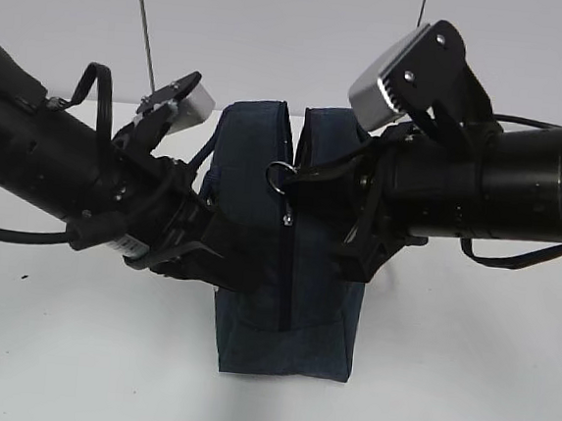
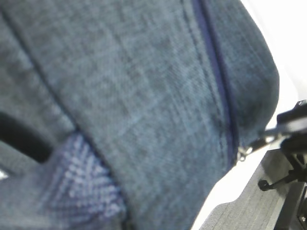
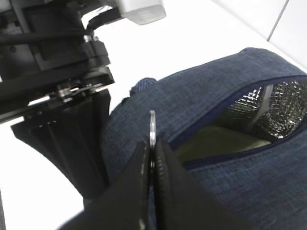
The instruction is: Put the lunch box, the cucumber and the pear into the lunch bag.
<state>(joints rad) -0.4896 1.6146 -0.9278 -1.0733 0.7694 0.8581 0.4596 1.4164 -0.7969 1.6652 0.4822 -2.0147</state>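
Note:
The dark navy lunch bag stands upright mid-table. My right gripper is shut on the zipper's silver ring pull at the top of the bag, as the exterior view also shows. The zipper is partly open, showing the silver lining and a pale green surface inside that looks like the lunch box lid. My left gripper presses against the bag's left side. Its fingers are hidden, and the left wrist view shows mostly bag fabric. The cucumber and pear are out of view.
The white table surrounds the bag. The left arm sits close to the left of the bag in the right wrist view. The right gripper's finger and the zipper pull show at the edge of the left wrist view.

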